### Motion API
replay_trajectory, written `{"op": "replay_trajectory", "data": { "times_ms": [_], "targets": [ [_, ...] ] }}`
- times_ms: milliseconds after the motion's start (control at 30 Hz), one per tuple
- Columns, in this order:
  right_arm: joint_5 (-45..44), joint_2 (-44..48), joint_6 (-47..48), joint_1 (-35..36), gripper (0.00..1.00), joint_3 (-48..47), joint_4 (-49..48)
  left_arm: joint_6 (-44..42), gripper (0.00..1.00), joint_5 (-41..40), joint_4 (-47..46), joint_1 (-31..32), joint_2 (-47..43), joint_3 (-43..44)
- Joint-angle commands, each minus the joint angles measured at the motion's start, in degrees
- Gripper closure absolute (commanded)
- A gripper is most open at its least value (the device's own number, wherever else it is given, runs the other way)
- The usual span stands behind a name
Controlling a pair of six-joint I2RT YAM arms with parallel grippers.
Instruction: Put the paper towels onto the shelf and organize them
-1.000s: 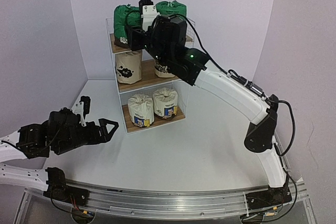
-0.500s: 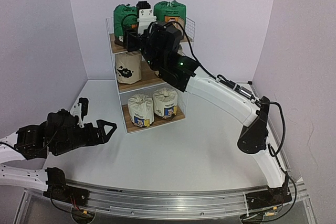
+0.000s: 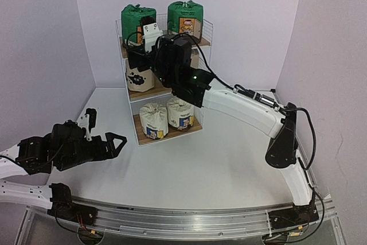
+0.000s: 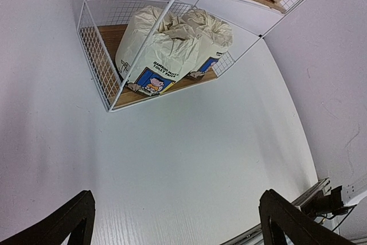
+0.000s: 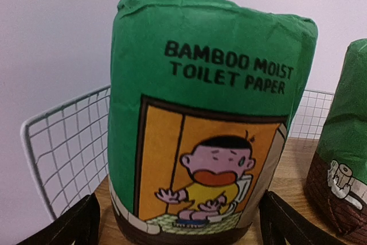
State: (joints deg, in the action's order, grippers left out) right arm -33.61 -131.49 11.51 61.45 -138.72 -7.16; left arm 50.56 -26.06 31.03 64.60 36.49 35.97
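Observation:
The shelf [image 3: 127, 93] holds all the paper towels in view. Two green rolls stand on its top board, the left one [image 3: 136, 16] and the right one [image 3: 185, 20]. A beige roll [image 3: 139, 77] is on the middle board; my right arm hides what stands beside it. Two white rolls [image 3: 153, 121] [image 3: 181, 113] sit on the bottom board. My right gripper [image 3: 137, 43] [image 5: 180, 213] is open in front of a green roll [image 5: 206, 113], its fingertips [image 5: 74, 225] wide on either side of the base. My left gripper [image 3: 112, 142] [image 4: 178, 216] hangs open and empty over the table.
White mesh [image 5: 63, 142] closes the top tier's left side and back. The second green roll [image 5: 344, 159] stands close on the right. In the left wrist view, the white rolls [image 4: 166, 50] fill the bottom tier. An aluminium rail [image 3: 189, 222] runs along the near table edge.
My right gripper has opened wide and shifted left and lower from between the green rolls. Both green rolls now stand upright, the left one still partly covered by the gripper. The left arm has barely moved.

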Motion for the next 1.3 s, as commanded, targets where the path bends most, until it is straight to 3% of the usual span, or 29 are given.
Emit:
{"op": "replay_trajectory", "data": {
  "times_ms": [0, 367, 500, 700, 767, 833, 1000, 1167, 1267],
  "targets": [
    [-0.02, 5.74, 2.22, 2.34, 0.07, 3.74, 1.60, -0.90, 0.00, -0.65, -0.29, 0.11, -0.31, 2.01],
    [-3.14, 19.41, -2.68, 4.87, 0.04, 20.86, 3.40, -1.08, 0.00, -0.13, -1.56, 0.15, 0.56, 1.95],
    [-3.11, 28.81, -8.31, 4.91, 0.03, 32.68, 9.22, -0.66, 0.00, -0.10, -1.21, 0.16, 0.22, 1.74],
    [-10.45, 44.36, -18.48, 3.87, 0.02, 54.27, 19.79, 4.76, 0.00, -3.87, 3.73, 0.12, -0.10, 2.50],
    [-5.30, 48.65, -27.03, -0.71, 0.02, 59.50, 28.29, 9.32, 0.00, -6.06, 8.03, 0.10, 0.95, 3.42],
    [5.90, 51.92, -36.98, -8.00, 0.02, 64.78, 34.68, 13.75, 0.00, -8.21, 12.64, 0.09, 2.53, 4.72],
    [11.12, 60.18, -44.83, -22.40, 0.02, 82.36, 34.93, 23.03, 0.00, -12.93, 21.74, -0.16, 6.39, 6.09],
    [12.15, 66.75, -48.17, -35.48, 0.02, 95.62, 33.44, 21.39, 0.00, -11.71, 19.65, -3.52, 2.83, 3.85],
    [13.10, 70.96, -48.29, -40.25, 0.02, 101.43, 30.58, 17.04, 0.00, -6.01, 14.75, -8.05, 3.83, 1.79]
  ]
}}
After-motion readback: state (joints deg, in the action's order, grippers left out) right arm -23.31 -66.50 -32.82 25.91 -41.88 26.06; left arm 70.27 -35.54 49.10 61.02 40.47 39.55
